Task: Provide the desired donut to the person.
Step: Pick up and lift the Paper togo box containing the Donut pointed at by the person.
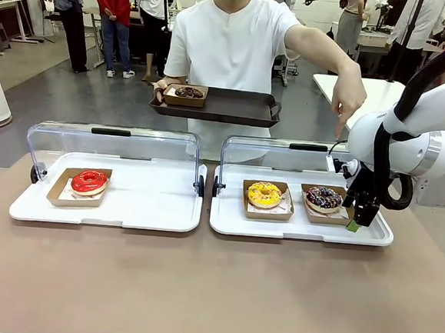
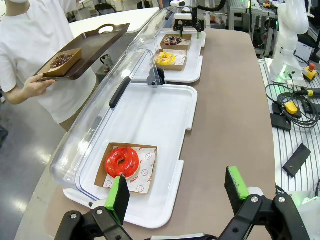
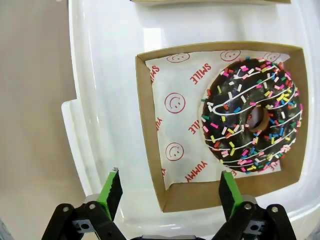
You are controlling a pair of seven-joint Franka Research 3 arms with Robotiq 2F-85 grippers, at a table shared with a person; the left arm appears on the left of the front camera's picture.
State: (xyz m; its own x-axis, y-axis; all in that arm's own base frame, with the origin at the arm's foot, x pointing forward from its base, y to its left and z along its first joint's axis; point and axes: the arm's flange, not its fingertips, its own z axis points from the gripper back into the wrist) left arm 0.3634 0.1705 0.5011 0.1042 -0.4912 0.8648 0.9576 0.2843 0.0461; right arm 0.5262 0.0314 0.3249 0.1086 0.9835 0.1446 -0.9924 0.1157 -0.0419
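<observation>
The person [image 1: 232, 44] stands across the table and points a finger [image 1: 338, 129] down at the chocolate sprinkle donut [image 1: 324, 197] in its brown box [image 3: 150, 125] on the right white tray [image 1: 226, 221]. My right gripper [image 1: 355, 219] hovers open over the near edge of that box; in the right wrist view its fingers [image 3: 111, 187] straddle the box rim beside the donut [image 3: 252, 117]. A yellow donut [image 1: 264, 194] sits next to it. On the left tray [image 1: 150, 207] lies a red donut [image 1: 89, 181]. My left gripper [image 2: 177, 192] is open and held high, away from the left tray.
In the other hand the person holds a dark serving tray [image 1: 235, 110] carrying a boxed chocolate donut [image 1: 188, 93]. Both clear lids [image 1: 116, 146] stand raised behind the white trays. Bare brown tabletop [image 1: 213, 289] lies in front. Cables and a controller [image 2: 290, 100] lie on a side bench.
</observation>
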